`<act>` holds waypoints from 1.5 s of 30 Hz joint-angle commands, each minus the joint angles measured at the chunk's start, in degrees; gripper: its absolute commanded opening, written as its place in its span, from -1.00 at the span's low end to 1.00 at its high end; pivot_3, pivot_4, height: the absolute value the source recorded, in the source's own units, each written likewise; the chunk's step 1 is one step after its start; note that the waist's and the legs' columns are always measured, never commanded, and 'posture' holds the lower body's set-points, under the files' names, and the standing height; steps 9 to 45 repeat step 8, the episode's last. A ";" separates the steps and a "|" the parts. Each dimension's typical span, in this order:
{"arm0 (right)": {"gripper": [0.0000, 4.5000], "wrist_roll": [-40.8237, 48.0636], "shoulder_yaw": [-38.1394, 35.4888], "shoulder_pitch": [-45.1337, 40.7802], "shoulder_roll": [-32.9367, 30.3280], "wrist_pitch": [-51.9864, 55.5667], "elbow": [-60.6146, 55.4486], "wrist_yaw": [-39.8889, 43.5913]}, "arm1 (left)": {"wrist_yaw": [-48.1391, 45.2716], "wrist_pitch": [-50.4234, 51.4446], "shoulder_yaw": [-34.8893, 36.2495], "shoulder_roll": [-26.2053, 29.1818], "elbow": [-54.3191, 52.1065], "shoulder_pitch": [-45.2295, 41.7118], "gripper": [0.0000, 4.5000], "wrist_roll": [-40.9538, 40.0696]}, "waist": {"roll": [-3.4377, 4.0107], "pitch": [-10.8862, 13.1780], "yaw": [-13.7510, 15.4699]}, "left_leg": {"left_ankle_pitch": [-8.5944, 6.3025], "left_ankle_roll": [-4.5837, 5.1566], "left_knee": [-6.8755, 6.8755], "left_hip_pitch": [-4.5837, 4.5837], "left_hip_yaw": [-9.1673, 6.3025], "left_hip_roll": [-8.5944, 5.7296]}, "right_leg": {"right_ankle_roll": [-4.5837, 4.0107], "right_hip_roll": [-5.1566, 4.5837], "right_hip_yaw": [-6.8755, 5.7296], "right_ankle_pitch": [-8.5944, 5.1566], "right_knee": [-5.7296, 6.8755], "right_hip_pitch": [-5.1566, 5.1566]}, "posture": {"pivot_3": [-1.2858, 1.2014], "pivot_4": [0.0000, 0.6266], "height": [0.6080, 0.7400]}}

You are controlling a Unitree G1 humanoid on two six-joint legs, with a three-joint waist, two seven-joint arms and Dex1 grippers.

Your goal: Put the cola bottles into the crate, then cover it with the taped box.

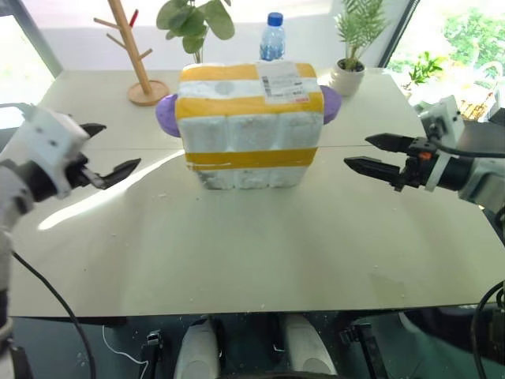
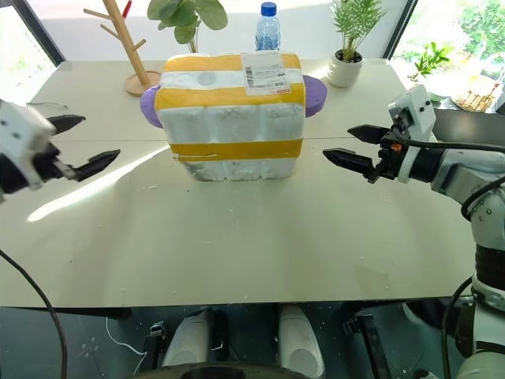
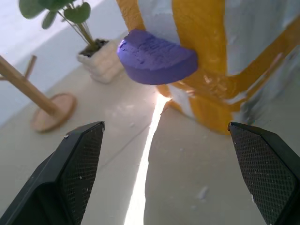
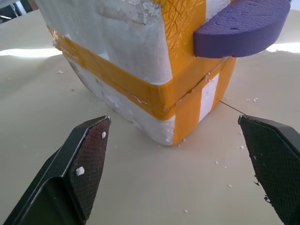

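- Bare tabletop (image 1: 252,260) lies nearest, along the near edge, specked with white foam crumbs; nothing stands on this stretch.
- Left gripper (image 1: 105,152) hangs over the table's left edge, its fingers wide apart and empty, pointing inward at the taped box (image 1: 248,126).
- Right gripper (image 1: 377,155) mirrors it over the right edge, fingers also spread with nothing between them, aimed at the box's right end.
- Taped box sits about midway across the table, toward the far edge, resting flat on the surface with its shipping label (image 1: 282,81) on top and yellow bands wrapped round it.
- Long axis of the box runs left to right, parallel to the near edge; a broad side faces the camera, the short ends face the grippers.
- Purple foam handles stick out of each short end: one on the left (image 3: 157,56), one on the right (image 4: 241,26).
- Cola bottles and the crate cannot be made out; judging by that, they are probably under the box, so the covering step looks finished or nearly so.
- Both grippers stand clear of the box, so this reads as the release after setting it down.
- Next move, as I judge it: check the box sits square, then draw both arms away without knocking the handles.
- Behind the box stand a blue-capped water bottle (image 1: 272,37), a wooden rack (image 1: 138,55) and potted plants (image 1: 351,47).
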 commanded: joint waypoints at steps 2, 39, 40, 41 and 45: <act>1.00 -0.87 2.59 -3.32 -1.21 -2.72 1.11 5.10 | -12.31 8.72 3.21 8.30 5.77 -2.74 0.96 -10.84 | 0.01 0.00 -0.08 | 0.00 0.00 -0.09 0.03 0.00 -0.01 | -0.01 0.01 -0.01 0.00 -0.01 -0.01 | 0.03 -0.52 1.00; 1.00 -1.91 4.58 -5.81 -0.23 -4.78 2.54 7.76 | -18.62 6.94 -2.61 14.37 12.63 -6.93 0.96 -9.86 | 0.03 0.01 0.16 | 0.00 -0.01 -0.13 0.01 0.04 -0.01 | -0.05 0.01 -0.02 -0.02 -0.02 -0.06 | 0.03 -0.52 1.00; 1.00 -1.91 4.58 -5.81 -0.23 -4.78 2.54 7.76 | -18.62 6.94 -2.61 14.37 12.63 -6.93 0.96 -9.86 | 0.03 0.01 0.16 | 0.00 -0.01 -0.13 0.01 0.04 -0.01 | -0.05 0.01 -0.02 -0.02 -0.02 -0.06 | 0.03 -0.52 1.00; 1.00 -1.91 4.58 -5.81 -0.23 -4.78 2.54 7.76 | -18.62 6.94 -2.61 14.37 12.63 -6.93 0.96 -9.86 | 0.03 0.01 0.16 | 0.00 -0.01 -0.13 0.01 0.04 -0.01 | -0.05 0.01 -0.02 -0.02 -0.02 -0.06 | 0.03 -0.52 1.00; 1.00 -1.91 4.58 -5.81 -0.23 -4.78 2.54 7.76 | -18.62 6.94 -2.61 14.37 12.63 -6.93 0.96 -9.86 | 0.03 0.01 0.16 | 0.00 -0.01 -0.13 0.01 0.04 -0.01 | -0.05 0.01 -0.02 -0.02 -0.02 -0.06 | 0.03 -0.52 1.00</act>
